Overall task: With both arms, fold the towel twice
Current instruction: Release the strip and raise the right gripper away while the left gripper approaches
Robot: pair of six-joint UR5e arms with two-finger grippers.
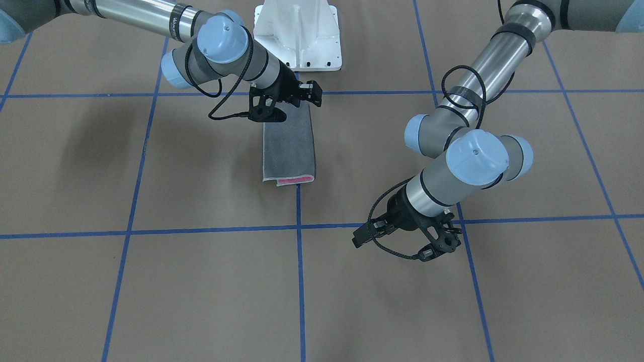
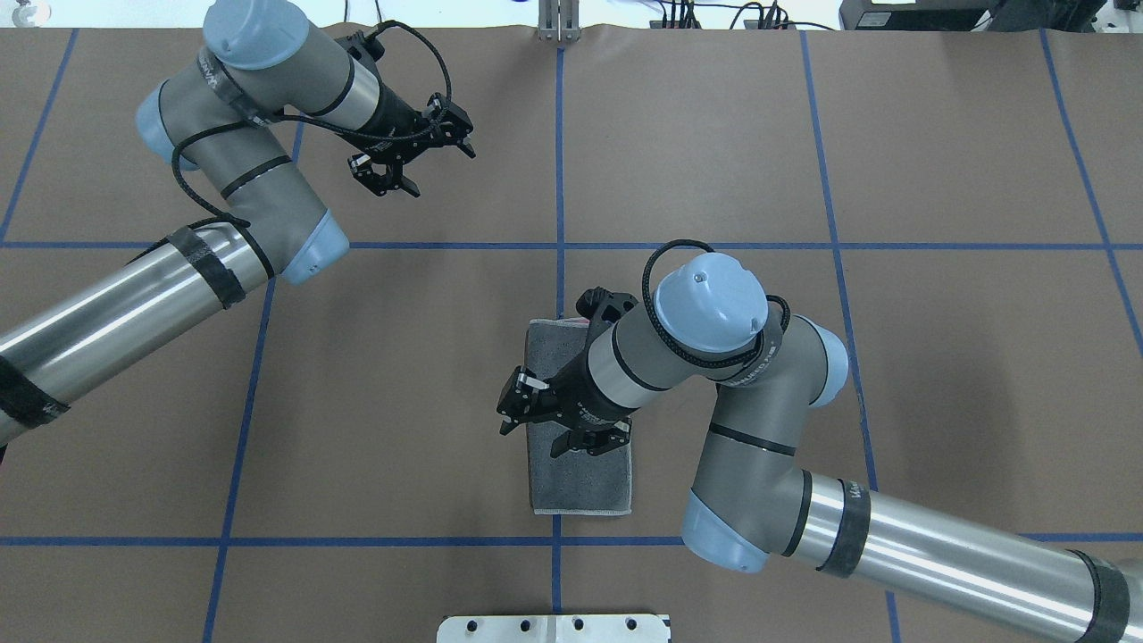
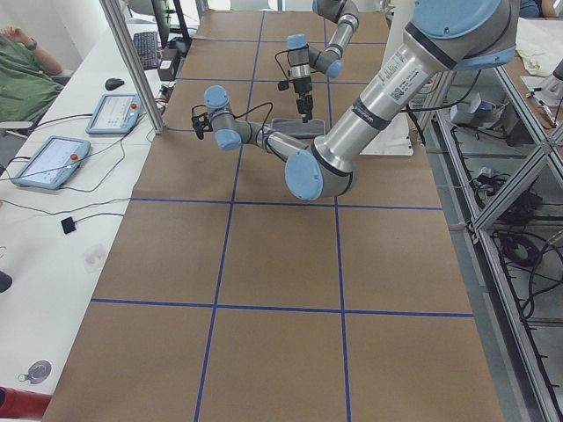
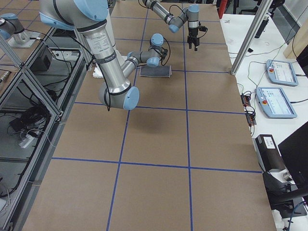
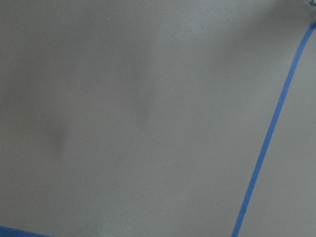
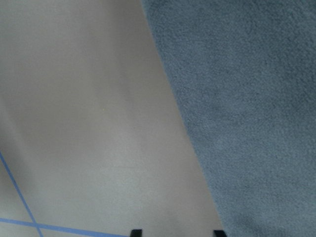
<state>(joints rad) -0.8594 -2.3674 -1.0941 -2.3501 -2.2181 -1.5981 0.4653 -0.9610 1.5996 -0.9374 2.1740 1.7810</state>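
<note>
Towel (image 2: 580,482) folded to a narrow strip, grey side up, pink peeking at far end. Flat on counter (image 2: 893,357), mid, across the blue line. Right gripper (image 2: 513,413) released, jaws apart, over towel's left edge, holding nothing. Left gripper (image 2: 464,134) far left, well apart from towel, looks released, empty.

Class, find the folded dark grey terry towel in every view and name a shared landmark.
Front-facing: dark grey towel at centre.
Overhead: towel below centre.
Exterior left: towel top centre.
Exterior right: towel top centre.
Left wrist: absent.
Right wrist: towel fills right side.
Landmark: blue tape line beneath it.
</note>
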